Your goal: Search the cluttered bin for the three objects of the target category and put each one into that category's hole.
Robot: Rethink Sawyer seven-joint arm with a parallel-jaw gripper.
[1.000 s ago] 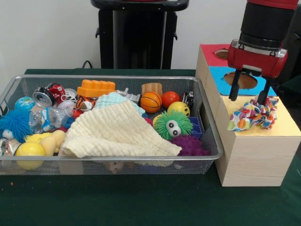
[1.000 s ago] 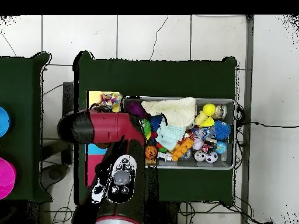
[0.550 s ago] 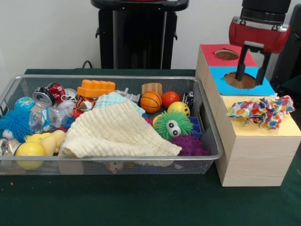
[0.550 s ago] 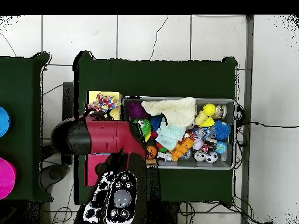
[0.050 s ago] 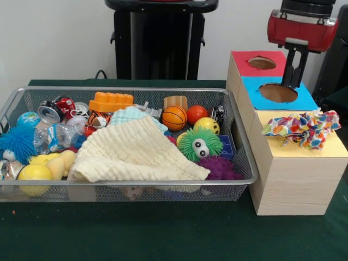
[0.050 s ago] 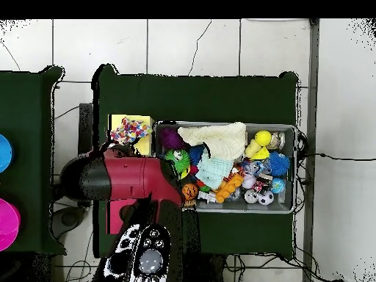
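We see the gripper (image 5: 293, 68) higher than a second ago, when it was down at the multicoloured cloth (image 5: 302, 128) on the yellow panel (image 5: 331, 147) of the wooden box. It now hangs over the blue panel's hole (image 5: 278, 92), apart from the cloth. The cloth lies spread wider across the yellow panel than before, its edge reaching further right.

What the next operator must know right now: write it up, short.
Claw: raised over the blue section of the box, holding nothing.
Patterned cloth: bunched on the box's yellow top, not down a hole.
Cream cloth and pale blue cloth: in the bin.
Done: nothing visibly dropped in.
Left: probably get the patterned cloth in, then fetch the other two.
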